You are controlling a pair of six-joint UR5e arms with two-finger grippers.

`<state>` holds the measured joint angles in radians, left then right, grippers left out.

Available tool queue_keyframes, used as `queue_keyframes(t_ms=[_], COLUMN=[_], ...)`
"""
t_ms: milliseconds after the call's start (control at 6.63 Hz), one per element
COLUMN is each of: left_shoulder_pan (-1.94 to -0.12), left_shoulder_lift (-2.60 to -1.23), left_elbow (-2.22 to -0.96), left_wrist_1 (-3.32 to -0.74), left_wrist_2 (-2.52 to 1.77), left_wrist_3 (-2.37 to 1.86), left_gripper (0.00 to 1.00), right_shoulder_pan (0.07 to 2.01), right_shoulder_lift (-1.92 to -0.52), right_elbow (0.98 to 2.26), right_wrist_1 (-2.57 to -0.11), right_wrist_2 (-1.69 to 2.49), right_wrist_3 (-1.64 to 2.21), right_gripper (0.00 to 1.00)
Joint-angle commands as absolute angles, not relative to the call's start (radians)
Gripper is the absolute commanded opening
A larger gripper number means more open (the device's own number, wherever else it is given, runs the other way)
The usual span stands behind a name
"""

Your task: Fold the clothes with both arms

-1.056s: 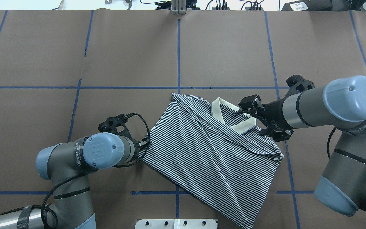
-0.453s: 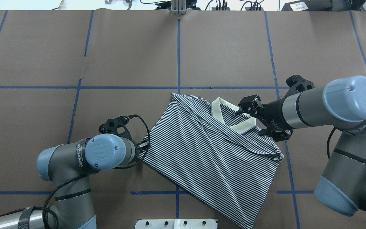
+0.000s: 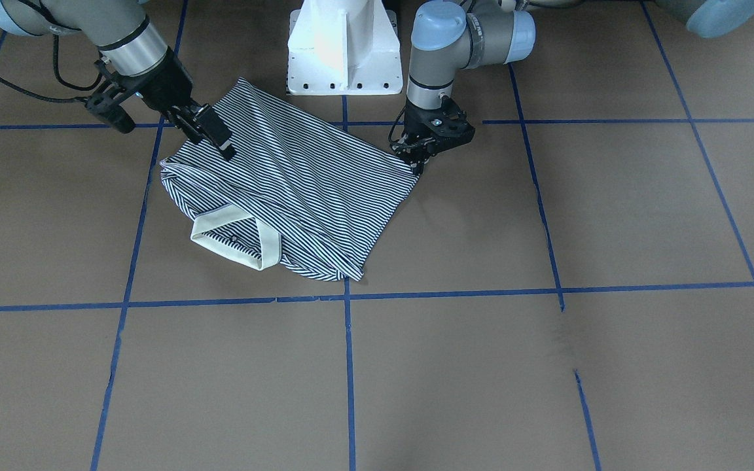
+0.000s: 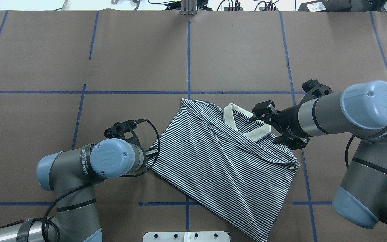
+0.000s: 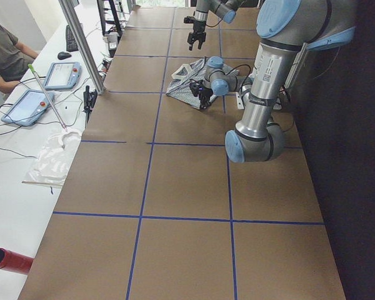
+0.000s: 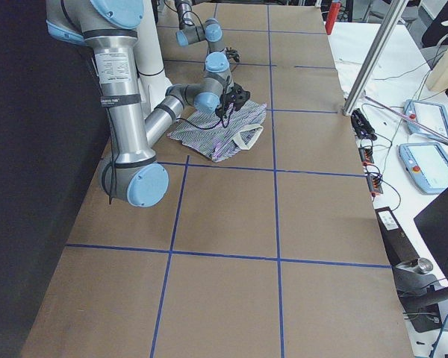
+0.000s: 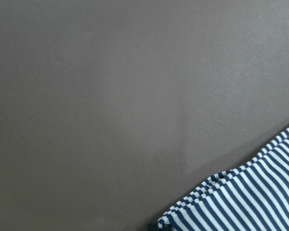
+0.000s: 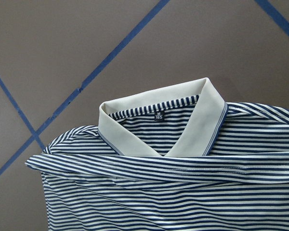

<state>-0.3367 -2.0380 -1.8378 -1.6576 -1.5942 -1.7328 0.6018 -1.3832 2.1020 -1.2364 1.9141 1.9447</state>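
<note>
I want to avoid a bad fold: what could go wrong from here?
The left end effector meets only a corner of the shirt, so cloth may slip out. The right end effector is open beside the collar; it might catch the collar alone. Existing wrinkles could get folded in.

left arm (image 4: 79, 163) bent low, left fingers (image 3: 417, 154) pointing down, right arm (image 4: 321, 114) reaching inward, right fingers (image 4: 263, 108) spread apart

What I can read around me

Inside my polo shirt (image 8: 183, 197), the small dark neck tag (image 8: 158, 116) reads "M" over "165". My left arm (image 4: 85, 162) carries "WANFEED" along its wrist, and its blue joint cap (image 4: 108, 156) bears "UR".
</note>
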Motion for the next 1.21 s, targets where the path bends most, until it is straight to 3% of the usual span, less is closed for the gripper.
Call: queue_keyframes(t_ms=[0, 151, 302, 604, 754, 905, 1056], left_shoulder_pan=[-0.429, -0.512, -0.61, -0.75, -0.776, -0.797, -0.805], left_shoulder_lift=[-2.042, -2.057, -2.133, -2.392, -2.434, -2.437, -2.43], left_elbow=[-1.832, -1.788, -1.641, -1.142, -1.012, -0.999, -1.041], left_wrist_1=[-1.643, -1.695, -1.812, -2.068, -2.156, -2.173, -2.189], left_wrist_2=[-1.589, -1.557, -1.559, -1.56, -1.56, -1.565, -1.592], left_wrist_3=[-1.567, -1.487, -1.43, -1.397, -1.37, -1.343, -1.341], left_gripper=[0.0, 0.0, 0.0, 0.0, 0.0, 0.57, 0.67], right_shoulder_pan=[0.601, 0.601, 0.601, 0.601, 0.601, 0.601, 0.598], right_shoulder_lift=[-1.384, -1.382, -1.384, -1.382, -1.381, -1.323, -1.249], right_elbow=[2.102, 2.097, 2.098, 2.102, 2.106, 2.092, 2.015], right_wrist_1=[-1.238, -1.239, -1.239, -1.235, -1.233, -1.245, -1.249], right_wrist_2=[1.905, 1.904, 1.902, 1.904, 1.907, 1.902, 1.904], right_wrist_3=[1.945, 1.945, 1.945, 1.944, 1.942, 1.942, 1.942], right_gripper=[1.0, 1.0, 1.0, 1.0, 1.0, 1.0, 1.0])
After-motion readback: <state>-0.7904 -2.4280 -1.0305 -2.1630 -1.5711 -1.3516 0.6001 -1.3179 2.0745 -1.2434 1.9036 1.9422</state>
